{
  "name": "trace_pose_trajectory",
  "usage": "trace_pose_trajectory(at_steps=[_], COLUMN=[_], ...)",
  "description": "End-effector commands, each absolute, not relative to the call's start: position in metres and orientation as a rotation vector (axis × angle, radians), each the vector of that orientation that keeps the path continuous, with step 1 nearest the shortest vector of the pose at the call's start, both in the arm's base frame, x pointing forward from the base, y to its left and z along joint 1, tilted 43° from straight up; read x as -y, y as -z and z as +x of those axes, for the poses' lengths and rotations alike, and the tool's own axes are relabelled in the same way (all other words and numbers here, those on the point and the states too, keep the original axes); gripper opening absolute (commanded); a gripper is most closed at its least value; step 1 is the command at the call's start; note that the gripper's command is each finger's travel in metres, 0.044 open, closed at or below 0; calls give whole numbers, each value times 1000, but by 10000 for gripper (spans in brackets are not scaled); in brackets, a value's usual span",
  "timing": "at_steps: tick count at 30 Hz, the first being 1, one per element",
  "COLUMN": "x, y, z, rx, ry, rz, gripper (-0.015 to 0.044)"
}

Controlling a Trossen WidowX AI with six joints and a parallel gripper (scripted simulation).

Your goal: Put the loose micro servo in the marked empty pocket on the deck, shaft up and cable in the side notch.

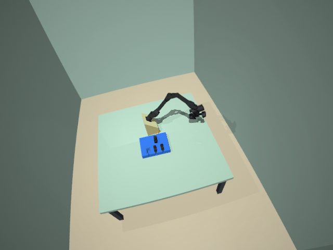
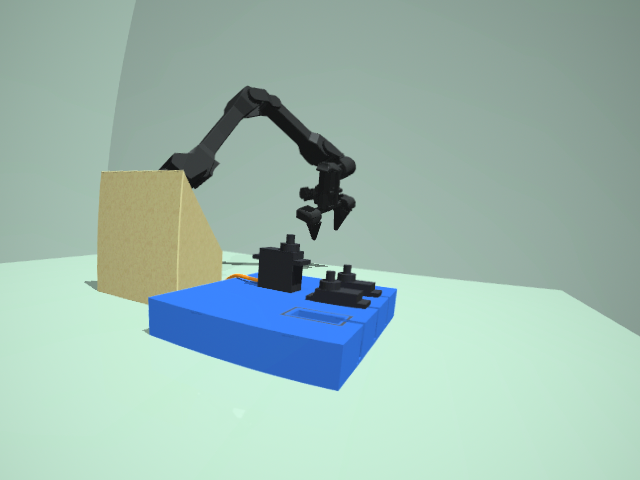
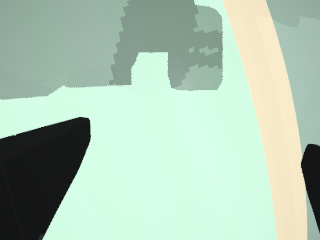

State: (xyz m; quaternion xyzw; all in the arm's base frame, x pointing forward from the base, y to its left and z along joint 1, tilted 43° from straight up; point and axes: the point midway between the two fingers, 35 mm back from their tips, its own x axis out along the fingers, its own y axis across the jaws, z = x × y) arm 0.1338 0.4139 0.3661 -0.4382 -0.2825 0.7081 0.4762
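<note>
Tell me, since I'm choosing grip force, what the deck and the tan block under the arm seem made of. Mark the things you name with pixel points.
The deck [image 1: 145, 142] [image 2: 217, 304] looks like smooth plastic with a satin finish: even, saturated blue, crisp edges, no grain, though painted metal is possible.

The tan block [image 1: 153, 129] [image 2: 136, 232] seems to be unpainted wood or fibreboard, matte, judging by its fine mottled speckle; which of them is unclear.

The top view is looking steeply down from high above the table [image 1: 171, 172], taking in the whole tabletop, two table legs and the walls from well away. The exterior view is facing across the blue deck [image 1: 145, 144] [image 2: 242, 330] from low beside it, near enough for the deck to be spanning much of the foreground. Both are sharing the deck, arm [image 1: 161, 106] [image 2: 222, 129] and tan block [image 1: 152, 129] [image 2: 136, 232]. The wrist view is pointing down between the gripper's fingers, sharing tabletop and floor with the top view.
</note>
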Motion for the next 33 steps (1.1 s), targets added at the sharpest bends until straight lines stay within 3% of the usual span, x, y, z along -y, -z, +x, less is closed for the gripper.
trace_pose_trajectory(at_steps=[1, 17, 33], x=[-406, -348, -259], y=[-346, -260, -179], z=[159, 250, 308], rx=[549, -4, -521], ry=[-1719, -1623, -1436], rz=[-1056, -937, -684], gripper=[440, 440, 440])
